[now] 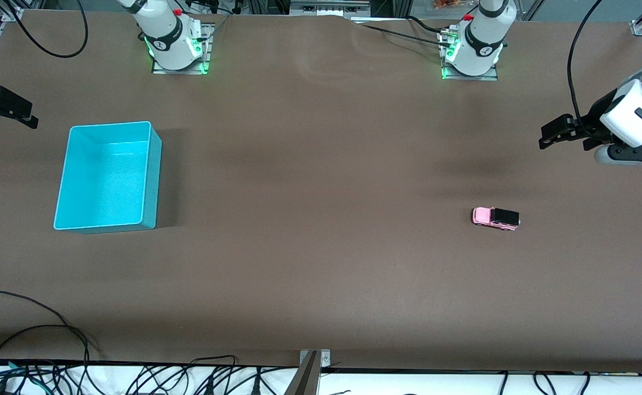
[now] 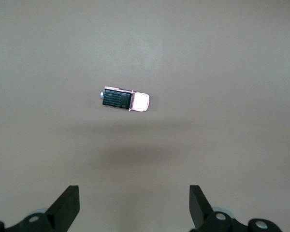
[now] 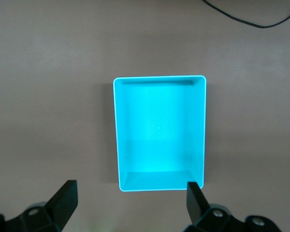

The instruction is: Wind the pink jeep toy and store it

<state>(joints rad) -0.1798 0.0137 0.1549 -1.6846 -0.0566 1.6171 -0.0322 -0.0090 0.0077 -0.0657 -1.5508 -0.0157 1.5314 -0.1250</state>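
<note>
- Jeep [image 1: 495, 218] stands on its wheels on the brown table [image 1: 321, 247], toward the left arm's end, nothing touching it.
- Body is light pink, roof is black; pink hood points toward the right arm's end of the table.
- In left wrist view the jeep [image 2: 124, 100] shows from above, alone on the bare table [image 2: 232, 58], with a soft shadow near it.
- Left gripper [image 1: 559, 131] hangs in the air at the left arm's end of the table, well apart from the jeep, and holds nothing.
- Its fingers [image 2: 67, 205] are spread wide, with only table surface between them.
- Bin [image 1: 107, 175], turquoise and open at top, sits on the table toward the right arm's end, well apart from the jeep.
- Bin [image 3: 159, 133] inside shows only its own floor and walls in right wrist view.
- Right gripper [image 1: 3, 107] hangs at the table edge at the right arm's end, near the bin but not touching it.
- Its fingers [image 3: 65, 200] are also wide apart, w/ nothing held; in its wrist view one finger tip overlaps the bin's corner.
- Black cables [image 1: 35, 329] lie along the table edge nearest to the front camera.
</note>
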